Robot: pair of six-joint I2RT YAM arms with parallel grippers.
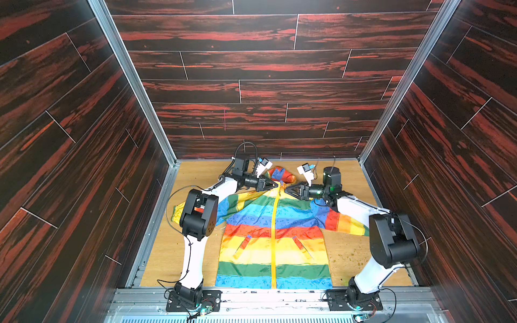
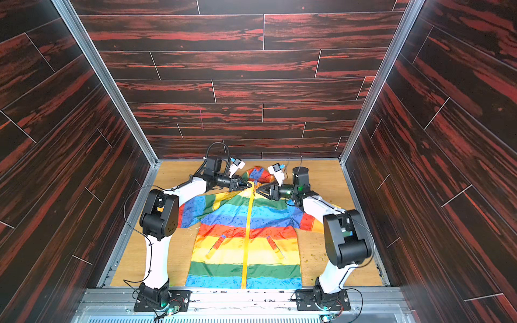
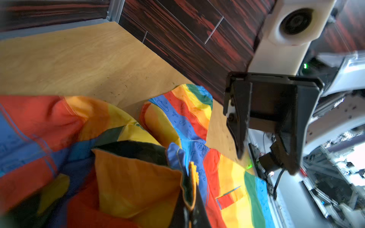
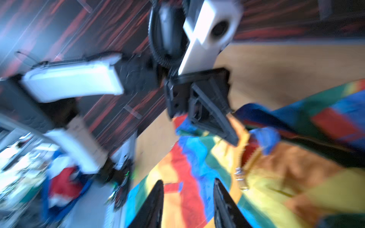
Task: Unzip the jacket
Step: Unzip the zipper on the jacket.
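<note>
Both arm bases [image 1: 193, 297] sit on the front rail [image 1: 274, 297]. Beyond them the jacket [image 1: 251, 251] lies flat, front up, on the wooden table [image 1: 349, 263], hood [image 1: 279, 174] toward the back wall, its zipper [image 1: 274, 223] closed down the body. At the collar, the left gripper [image 1: 277, 183] pinches fabric beside the zipper top. Alongside, the right gripper [image 4: 187, 180] stands parted, empty.

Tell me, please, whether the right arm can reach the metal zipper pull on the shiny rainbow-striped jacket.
Probably yes: the right gripper, jaws apart, sits beside the metal zipper pull; nothing lies between them.
</note>
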